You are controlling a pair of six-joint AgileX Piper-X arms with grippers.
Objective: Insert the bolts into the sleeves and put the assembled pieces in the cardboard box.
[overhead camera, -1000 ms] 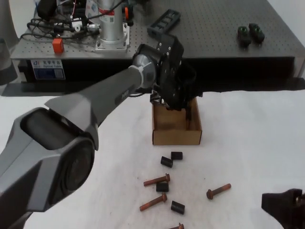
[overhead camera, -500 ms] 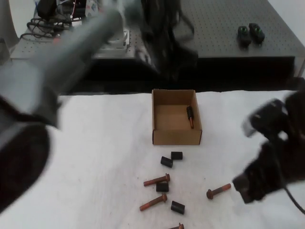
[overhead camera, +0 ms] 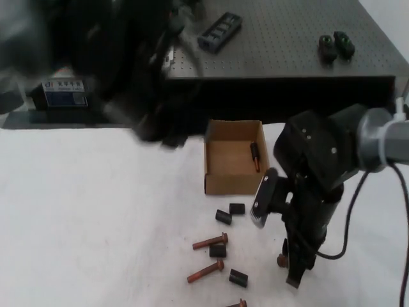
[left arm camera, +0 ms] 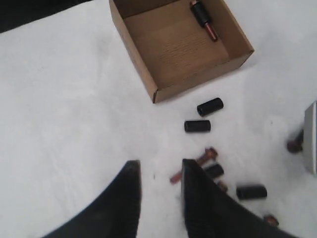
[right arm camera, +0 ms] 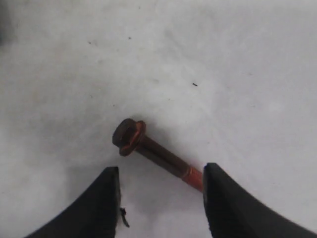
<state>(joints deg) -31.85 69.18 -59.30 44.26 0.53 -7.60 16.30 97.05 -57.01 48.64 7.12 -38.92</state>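
Observation:
The cardboard box (overhead camera: 220, 182) (left arm camera: 203, 79) stands mid-bench with one assembled bolt-and-sleeve piece (overhead camera: 254, 154) (left arm camera: 203, 13) inside. In front of it lie several black sleeves (overhead camera: 223, 217) (left arm camera: 210, 106) and copper bolts (overhead camera: 210, 242) (left arm camera: 195, 163). My right gripper (overhead camera: 293, 272) (right arm camera: 161, 168) points down, open, over a loose bolt (right arm camera: 153, 151) (overhead camera: 280, 259) that lies between its fingers on the cloth. Open with nothing in it, my left gripper (left arm camera: 158, 168) hovers above the cloth, short of the box. The left arm (overhead camera: 121, 77) is a blur at the back left.
White cloth (overhead camera: 96, 224) covers the bench front. Behind it is a black perforated table (overhead camera: 287, 38) with a black tray (overhead camera: 219, 29), two small black parts (overhead camera: 335, 43) and cables. A cable (overhead camera: 348, 211) trails from the right arm.
The left arm swung up and away from the box toward the back left. The right arm came in from the right edge and lowered over the rightmost bolt.

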